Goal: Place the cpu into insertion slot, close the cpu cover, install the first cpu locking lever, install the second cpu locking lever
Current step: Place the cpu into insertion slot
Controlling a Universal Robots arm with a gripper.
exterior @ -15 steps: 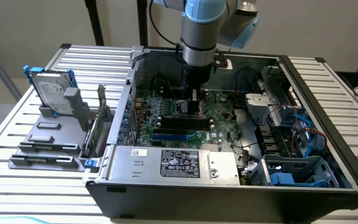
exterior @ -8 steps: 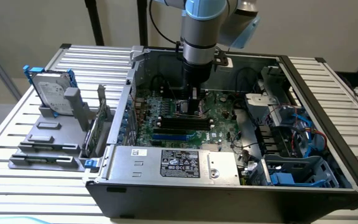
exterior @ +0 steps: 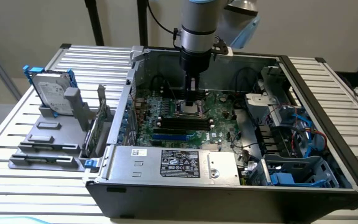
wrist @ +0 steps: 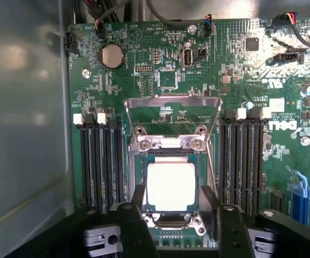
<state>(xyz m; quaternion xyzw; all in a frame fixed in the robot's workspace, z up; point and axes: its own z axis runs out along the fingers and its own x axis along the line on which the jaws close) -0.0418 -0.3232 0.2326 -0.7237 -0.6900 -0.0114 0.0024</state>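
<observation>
cpu (wrist: 171,185): lies silver top up in the slot (wrist: 145,183), square to its edges. It looks level, with none of the tan underside showing.
slot: on the green board (wrist: 144,54). In the exterior view it is just under the pincer tip, near the middle of the case (exterior: 328,93).
cover (wrist: 174,100): swung up on its hinge with the board showing through its cut-out, so it is not closed.
gripper (wrist: 181,223): jaws wide, one finger on each flank of the cpu. The fingers (wrist: 135,226) are close to the chip, and I see no clamp on it.
stage: by my reading the chip is seated and let go, and the cover work is not done.
doing it well: the pincer should come away straight along its own axis, jaws held wide. A sideways brush could tip the chip on the socket pins. The corners want checking for flatness.
memory slots (exterior: 182,123): at 6 o'clock from the slot in the exterior view, just beside it.
power supply (exterior: 179,163): farther out at 6 o'clock.
hard drive (exterior: 48,91): at 9 o'clock, outside the case and well apart.
</observation>
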